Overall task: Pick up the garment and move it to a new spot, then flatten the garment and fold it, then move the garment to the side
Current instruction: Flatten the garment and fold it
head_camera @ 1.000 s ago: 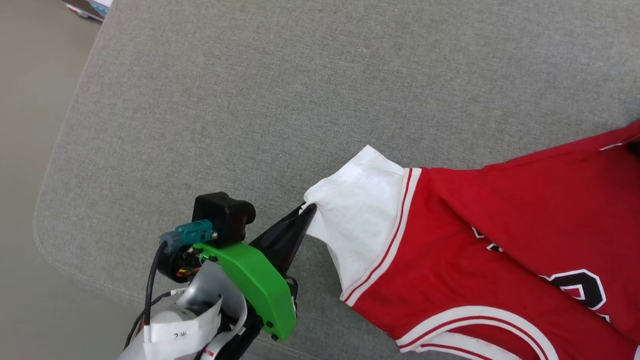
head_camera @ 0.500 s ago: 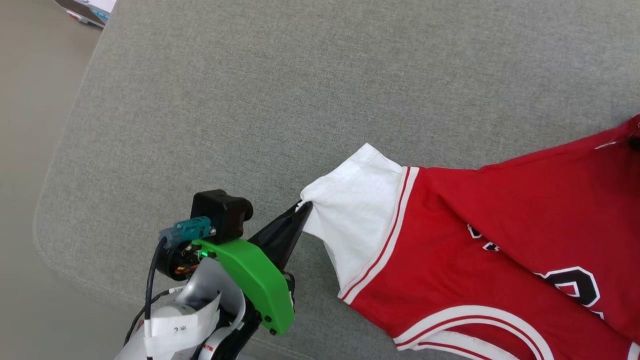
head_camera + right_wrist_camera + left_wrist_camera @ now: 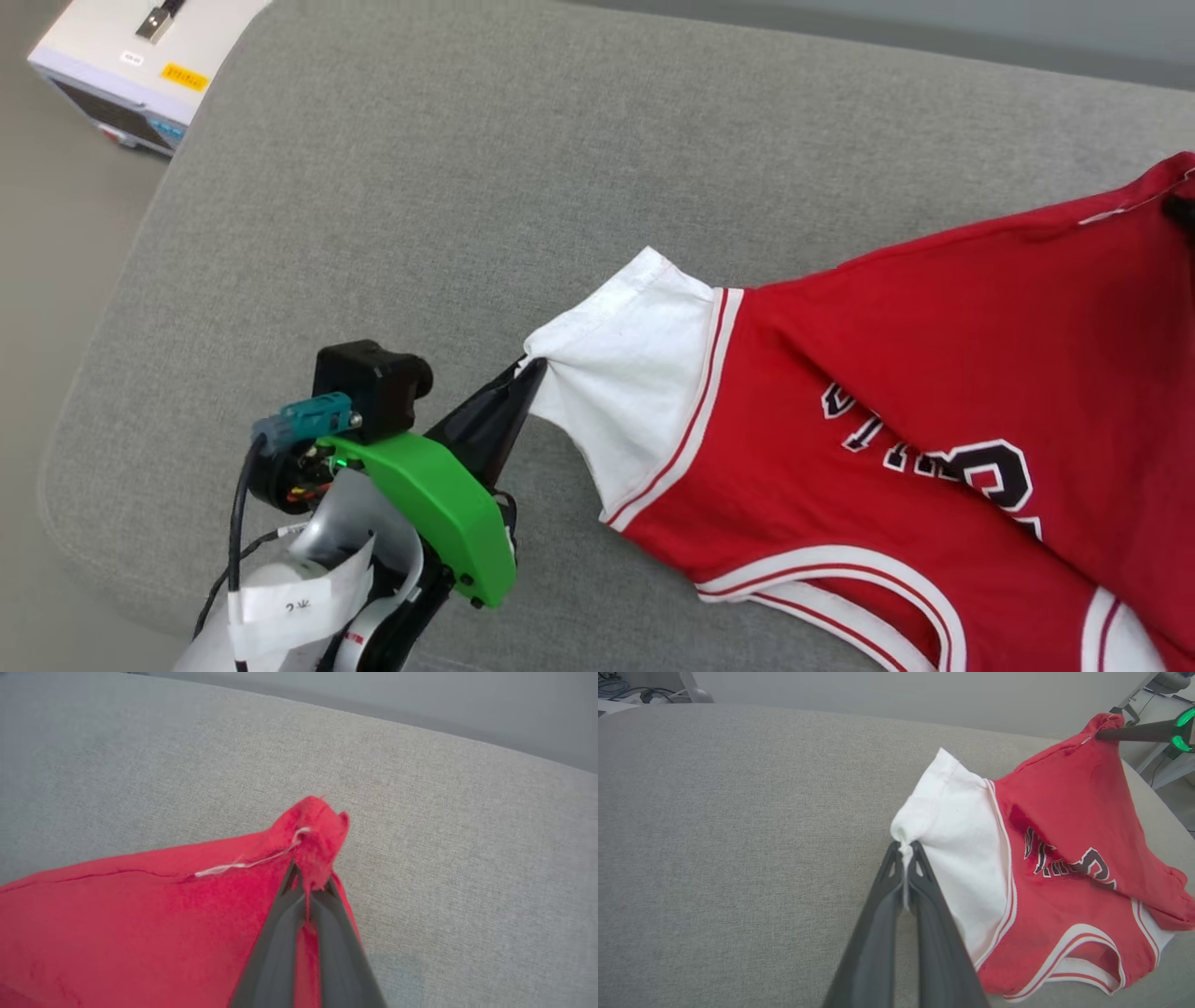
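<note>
The red Bulls jersey (image 3: 896,373) is lying across the right half of the grey seat cushion (image 3: 448,187), print facing up. Its white sleeve (image 3: 625,383) is reaching toward the cushion's middle. The left gripper (image 3: 532,369) is pinching the very edge of that sleeve near the cushion's front, its jaws pressed together on the cloth. The right gripper (image 3: 308,882) is clamped on a red corner of the jersey and is holding it up off the cushion's right side. This is tenting the fabric between the two grips, while the striped lower trim is resting on the cushion. To my eye, two grips this far apart are meant to carry the shirt spread out rather than bunched, which should make flattening easier. The wide bare stretch on the cushion's left looks like the likely new spot.
</note>
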You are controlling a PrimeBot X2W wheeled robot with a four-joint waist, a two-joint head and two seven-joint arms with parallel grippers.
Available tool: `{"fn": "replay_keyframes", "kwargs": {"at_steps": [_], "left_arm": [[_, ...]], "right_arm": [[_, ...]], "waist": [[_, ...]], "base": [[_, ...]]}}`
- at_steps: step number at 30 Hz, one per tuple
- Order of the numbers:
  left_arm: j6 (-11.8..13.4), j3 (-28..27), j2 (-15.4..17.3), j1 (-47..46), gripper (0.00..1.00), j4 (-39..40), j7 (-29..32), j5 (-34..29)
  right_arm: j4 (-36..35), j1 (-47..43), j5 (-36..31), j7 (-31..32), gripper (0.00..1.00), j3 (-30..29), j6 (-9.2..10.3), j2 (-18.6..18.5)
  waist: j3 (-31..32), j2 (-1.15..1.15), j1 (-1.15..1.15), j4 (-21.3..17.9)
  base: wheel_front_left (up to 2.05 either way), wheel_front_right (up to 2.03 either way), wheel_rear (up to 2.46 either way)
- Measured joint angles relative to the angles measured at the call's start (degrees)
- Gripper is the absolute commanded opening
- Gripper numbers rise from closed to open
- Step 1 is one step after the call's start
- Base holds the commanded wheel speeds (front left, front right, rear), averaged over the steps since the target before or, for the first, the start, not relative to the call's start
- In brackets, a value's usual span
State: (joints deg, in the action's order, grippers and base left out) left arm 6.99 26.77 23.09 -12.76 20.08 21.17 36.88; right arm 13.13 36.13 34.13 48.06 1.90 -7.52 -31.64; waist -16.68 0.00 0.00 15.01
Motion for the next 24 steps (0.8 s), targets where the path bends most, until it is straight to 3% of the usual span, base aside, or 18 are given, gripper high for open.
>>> {"fn": "replay_keyframes", "kwargs": {"at_steps": [24], "left_arm": [[4.0, -11.7, 3.7, -14.0, 0.0, 6.4, -3.2, -3.8]], "right_arm": [[-23.7, -5.6, 4.8, -3.7, 0.0, -6.9, -0.01, -0.8]], "waist": [[10.6, 0.0, -0.01, -13.1]], "base": [[0.0, 0.0, 0.0]]}}
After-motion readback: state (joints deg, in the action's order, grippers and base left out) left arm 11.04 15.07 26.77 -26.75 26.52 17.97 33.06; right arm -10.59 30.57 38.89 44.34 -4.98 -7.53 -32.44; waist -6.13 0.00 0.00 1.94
